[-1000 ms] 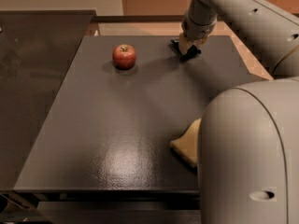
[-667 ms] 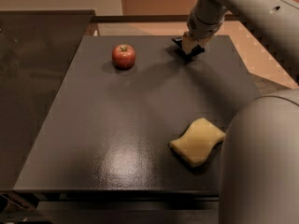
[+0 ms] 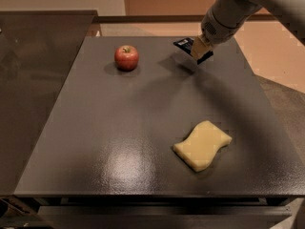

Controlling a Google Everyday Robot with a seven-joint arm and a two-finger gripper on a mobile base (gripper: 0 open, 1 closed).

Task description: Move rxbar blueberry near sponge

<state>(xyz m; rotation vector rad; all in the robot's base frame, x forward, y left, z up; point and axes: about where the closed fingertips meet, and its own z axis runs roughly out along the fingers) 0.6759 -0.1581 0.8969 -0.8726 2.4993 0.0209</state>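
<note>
Holding the rxbar blueberry (image 3: 183, 43) pinched in the closed gripper (image 3: 200, 50), apparently lifted just off the tabletop (image 3: 119, 128) at its far side, right of the apple (image 3: 126, 57), with pickup seemingly done and the carry to the sponge (image 3: 202, 145), well apart at the near right, left to do.

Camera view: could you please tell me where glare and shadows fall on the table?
In the camera view, a soft glare patch sits on the table near its front edge, left of the sponge; the apple casts a small shadow at its base; the gripper, at the far edge by the rxbar blueberry, throws a darker shadow beside itself.
</note>
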